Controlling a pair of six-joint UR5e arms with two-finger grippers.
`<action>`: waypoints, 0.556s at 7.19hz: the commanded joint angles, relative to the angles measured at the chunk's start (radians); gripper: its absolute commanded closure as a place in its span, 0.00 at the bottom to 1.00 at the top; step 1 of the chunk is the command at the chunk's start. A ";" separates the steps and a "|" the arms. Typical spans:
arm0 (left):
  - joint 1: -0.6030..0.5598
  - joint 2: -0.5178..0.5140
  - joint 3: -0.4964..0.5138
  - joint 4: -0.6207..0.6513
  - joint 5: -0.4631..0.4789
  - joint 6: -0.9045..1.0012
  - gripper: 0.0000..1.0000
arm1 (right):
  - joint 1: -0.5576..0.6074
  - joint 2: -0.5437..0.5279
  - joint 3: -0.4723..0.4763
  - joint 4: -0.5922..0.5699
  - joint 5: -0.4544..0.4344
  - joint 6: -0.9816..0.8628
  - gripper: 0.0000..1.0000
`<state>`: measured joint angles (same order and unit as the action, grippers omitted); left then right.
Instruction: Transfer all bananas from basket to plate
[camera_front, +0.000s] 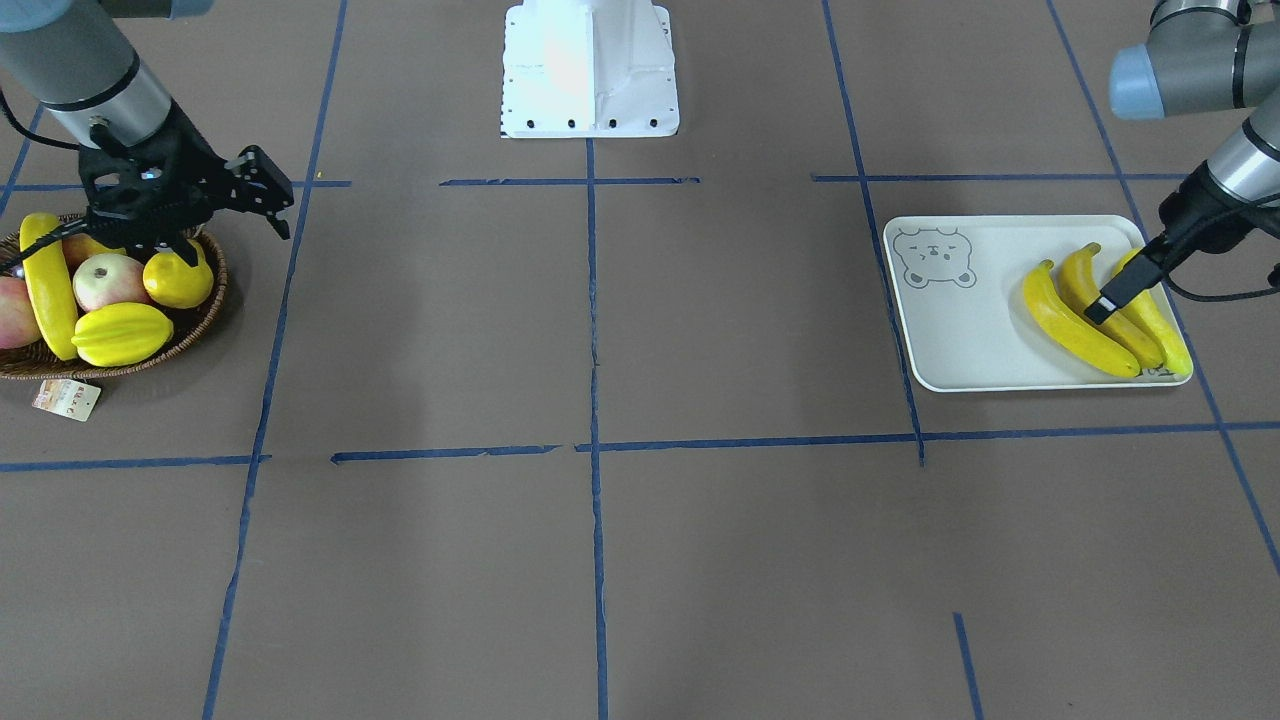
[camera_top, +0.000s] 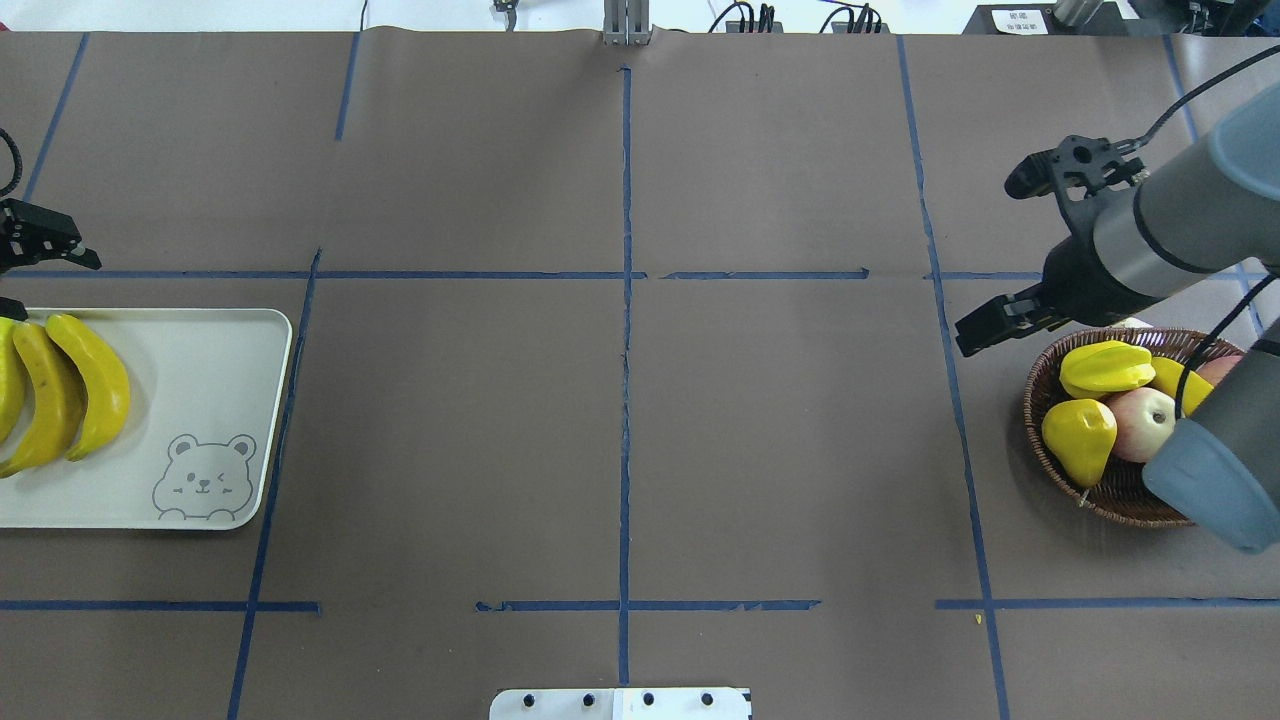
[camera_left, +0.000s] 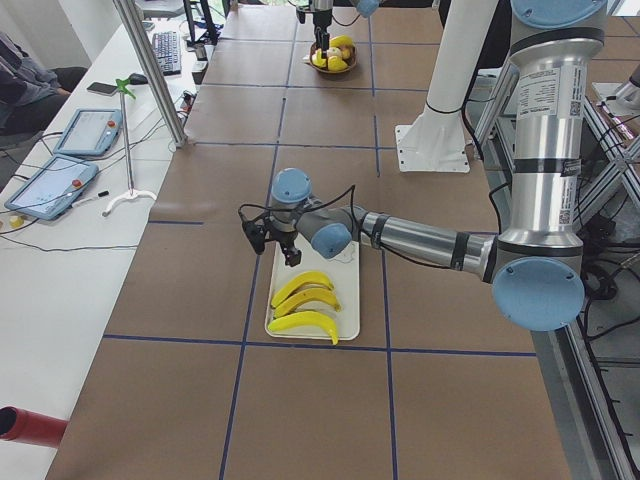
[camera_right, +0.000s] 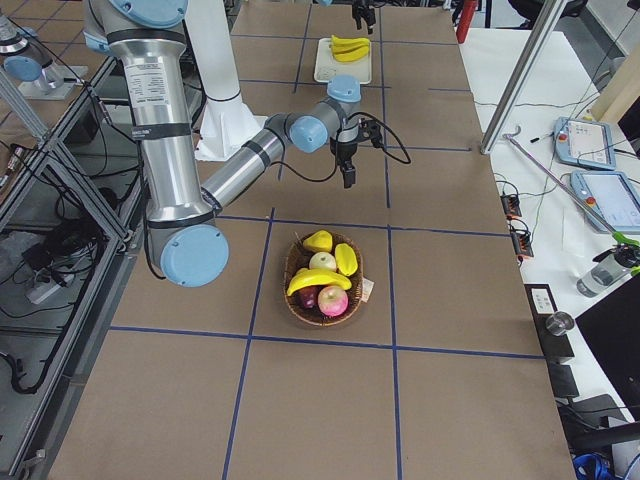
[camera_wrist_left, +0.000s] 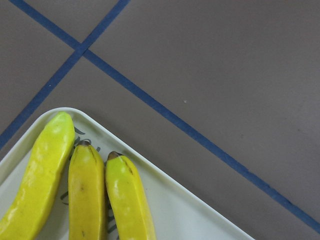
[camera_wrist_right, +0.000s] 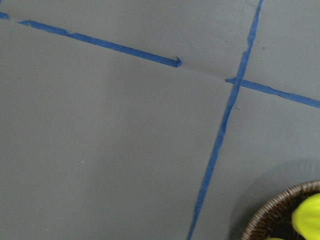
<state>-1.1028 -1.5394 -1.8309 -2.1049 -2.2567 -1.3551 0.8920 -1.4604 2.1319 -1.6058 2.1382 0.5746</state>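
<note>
Overhead exterior: right gripper (camera_top: 985, 265) above surface (camera_top: 780, 450) near basket (camera_top: 1032, 395), fingers spread wide, empty. Left gripper (camera_top: 50, 288) at plate (camera_top: 200, 420) edge, fingers apart, holding nothing. Three bananas (camera_front: 1075, 325) side by side on plate, away from bear print (camera_front: 935, 258). Fourth banana (camera_front: 48, 290) in basket, beside apple (camera_front: 108, 282), starfruit (camera_front: 120, 335).

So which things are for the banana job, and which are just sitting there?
For the job:
- three bananas already on the plate
- one banana left in the basket

Just sitting there:
- starfruit, in the basket
- pear, in the basket
- two apples, in the basket
- paper tag by the basket
</note>
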 joint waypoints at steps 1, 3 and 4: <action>0.090 0.002 -0.117 0.011 -0.015 0.066 0.00 | 0.064 -0.186 0.067 0.027 0.005 -0.143 0.00; 0.212 -0.025 -0.136 0.013 0.002 0.068 0.00 | 0.068 -0.390 0.063 0.294 0.002 -0.105 0.01; 0.216 -0.033 -0.137 0.011 0.023 0.067 0.00 | 0.068 -0.459 0.045 0.425 -0.007 -0.023 0.01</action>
<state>-0.9210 -1.5579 -1.9625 -2.0934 -2.2530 -1.2895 0.9586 -1.8113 2.1909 -1.3500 2.1389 0.4804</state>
